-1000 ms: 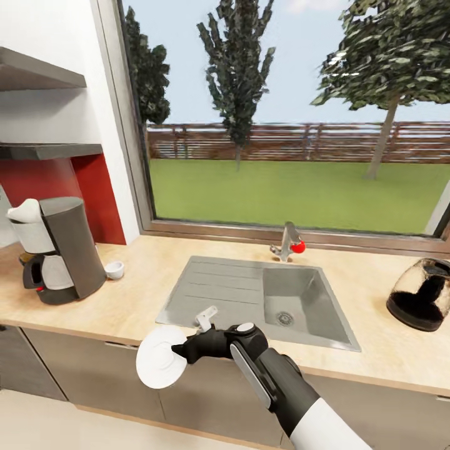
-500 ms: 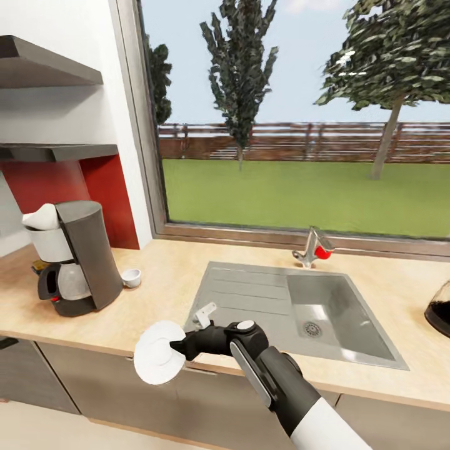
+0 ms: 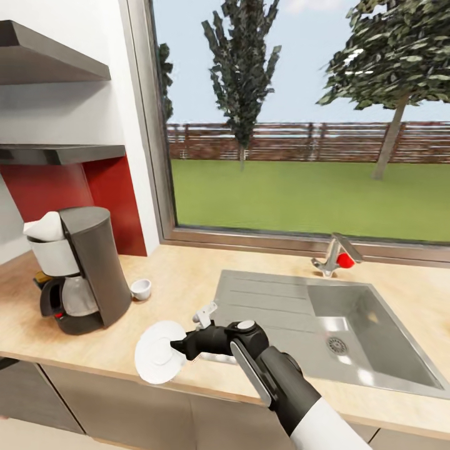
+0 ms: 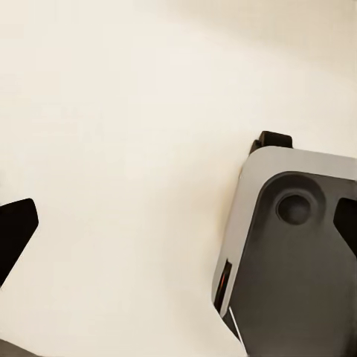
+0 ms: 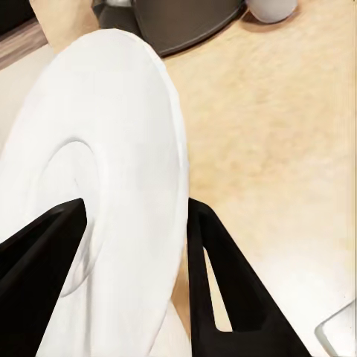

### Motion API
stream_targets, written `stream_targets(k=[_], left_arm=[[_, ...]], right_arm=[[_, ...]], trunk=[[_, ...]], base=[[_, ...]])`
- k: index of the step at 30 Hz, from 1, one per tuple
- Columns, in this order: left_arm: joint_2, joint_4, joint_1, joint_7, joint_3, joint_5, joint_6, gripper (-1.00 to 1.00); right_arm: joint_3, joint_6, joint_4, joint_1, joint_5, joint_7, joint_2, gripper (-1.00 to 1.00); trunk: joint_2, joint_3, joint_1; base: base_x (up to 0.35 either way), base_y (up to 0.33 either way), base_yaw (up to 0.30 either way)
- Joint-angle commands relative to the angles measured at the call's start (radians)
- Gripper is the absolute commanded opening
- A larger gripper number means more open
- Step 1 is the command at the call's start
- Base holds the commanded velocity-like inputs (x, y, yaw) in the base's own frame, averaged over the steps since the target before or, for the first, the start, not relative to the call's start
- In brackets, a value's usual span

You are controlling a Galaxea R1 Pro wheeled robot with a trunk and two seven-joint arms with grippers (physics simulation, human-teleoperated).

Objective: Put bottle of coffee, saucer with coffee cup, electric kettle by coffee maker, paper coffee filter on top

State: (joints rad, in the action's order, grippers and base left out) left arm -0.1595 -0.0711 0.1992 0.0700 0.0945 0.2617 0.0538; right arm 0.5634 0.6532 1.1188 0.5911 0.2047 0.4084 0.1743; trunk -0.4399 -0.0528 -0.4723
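So I've got the saucer clamped edge-on in the right gripper, one finger on each face of the plate, and it's hanging tilted nearly on its side over the front lip of the surface.

What matters for the next move: the coffee maker sits off to the gripper's left and further back toward the wall, with the coffee cup just beside its right side. The free patch of surface between the saucer and the cup is where I'd aim, so it's a short push forward and left, plus a wrist roll to get the plate flat before letting go. Right arm is obviously the one for it.

There's already a white paper filter sitting on top of the machine.

Left gripper is looking at the floor, fingertips spread wide at the frame edges, holding nothing.
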Motion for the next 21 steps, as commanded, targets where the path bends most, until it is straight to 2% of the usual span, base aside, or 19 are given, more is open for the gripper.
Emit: stream_targets(k=[1, 2, 8, 10, 12, 16, 21], left_arm=[[-0.001, -0.002, 0.0, 0.004, 0.008, 0.009, 0.006, 1.0], [-0.001, -0.002, 0.0, 0.004, 0.008, 0.01, 0.006, 1.0], [-0.002, 0.0, -0.001, 0.004, 0.008, 0.01, 0.006, 1.0], [-0.002, 0.0, -0.001, 0.004, 0.008, 0.01, 0.006, 1.0], [-0.002, 0.001, -0.001, 0.004, 0.008, 0.01, 0.006, 1.0], [-0.002, -0.001, -0.001, 0.004, 0.008, 0.01, 0.006, 1.0], [-0.002, -0.001, -0.001, 0.004, 0.008, 0.01, 0.006, 1.0]], right_arm=[[-0.002, 0.006, 0.001, 0.001, 0.006, 0.0, 0.0, -1.0], [-0.006, 0.006, 0.001, 0.001, 0.006, 0.0, 0.0, -1.0], [-0.097, 0.006, -0.004, 0.001, 0.007, 0.0, 0.0, -1.0], [-0.144, 0.006, -0.009, 0.001, 0.007, 0.0, 0.0, -1.0], [-0.217, 0.007, -0.03, 0.001, 0.008, 0.0, 0.0, -1.0], [-0.252, 0.008, -0.084, 0.001, 0.008, 0.0, 0.0, -1.0], [-0.258, 0.008, -0.105, 0.001, 0.008, 0.0, 0.0, -1.0]], trunk=[[-0.002, -0.002, -0.001], [-0.002, -0.002, -0.001], [-0.002, -0.002, -0.001], [-0.002, -0.002, -0.001], [-0.002, -0.002, -0.001], [-0.002, -0.002, -0.001], [-0.002, -0.002, -0.001]], base=[[0.071, 0.043, 0.0], [0.046, 0.027, 0.0], [0.006, 0.003, 0.0], [0.0, 0.0, 0.0], [0.026, 0.046, 0.0], [0.087, 0.187, 0.0], [0.045, 0.291, 0.0]])
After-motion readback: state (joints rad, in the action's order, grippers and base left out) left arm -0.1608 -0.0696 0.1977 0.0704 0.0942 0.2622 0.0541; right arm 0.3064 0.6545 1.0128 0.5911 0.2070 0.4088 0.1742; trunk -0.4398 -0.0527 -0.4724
